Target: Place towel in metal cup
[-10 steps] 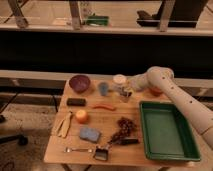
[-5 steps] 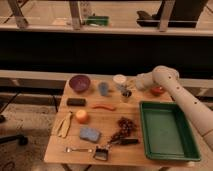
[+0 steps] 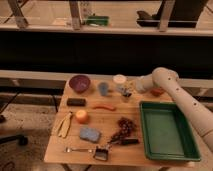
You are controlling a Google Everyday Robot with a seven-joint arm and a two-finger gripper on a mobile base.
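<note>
Landmark: green tray [image 3: 167,131], right side of the wooden table [image 3: 107,127].
Gripper: gripper [image 3: 126,93] off the tray's far-left corner, at the end of the white arm [image 3: 172,92] reaching in from the right; fingers closed.
Towel: pale towel [image 3: 123,89] at the gripper tip, directly above the cup; whether it is pinched or already resting in the cup, cannot tell.
Metal cup: metal cup [image 3: 126,96] just left of the tray's far-left corner, under the gripper, mostly hidden.
White cup: white cup [image 3: 119,79] just behind the gripper.
Blue cup: blue cup [image 3: 103,89] left of the metal cup, further from the tray.
Purple bowl: purple bowl [image 3: 80,83] far-left, well apart from the tray.
Blue pad: blue pad [image 3: 90,134] left of the tray, near the front edge.
Grapes: dark grapes [image 3: 125,125] just left of the tray.
</note>
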